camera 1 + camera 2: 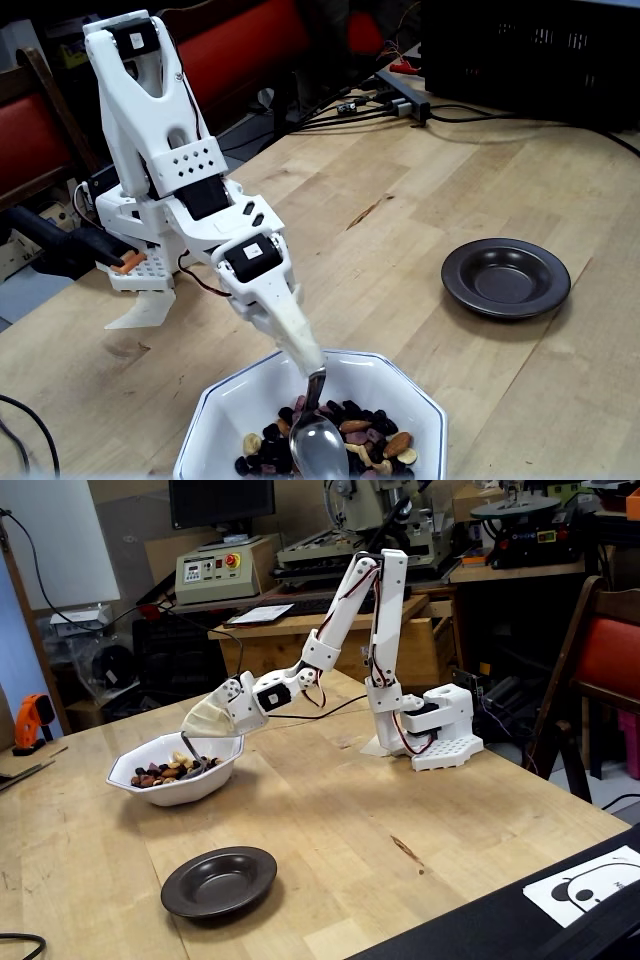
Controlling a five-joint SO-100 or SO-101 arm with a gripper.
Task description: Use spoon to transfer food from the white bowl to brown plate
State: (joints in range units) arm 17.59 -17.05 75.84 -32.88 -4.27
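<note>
At the bottom centre of a fixed view, the white bowl point(410, 400) cut off by the lower edge, holding the food point(365, 432) in a low heap of dark bits, tan nuts and almonds. On top of that heap, the spoon point(318, 443), shiny oval bowl facing up, thin handle rising up and slightly right into a white sheath. Around that sheath, the gripper point(297, 340), fingers closed on the spoon's handle end. Up and left, the white arm point(175, 165) folded over its base. Mid right, on the bare wooden table point(400, 260), the brown plate point(506, 277), well apart from the bowl, nothing visible in it. In another fixed view: plate point(219, 881) at lower left, bowl point(176, 770) behind it, gripper point(212, 722) angled down into the bowl.
</note>
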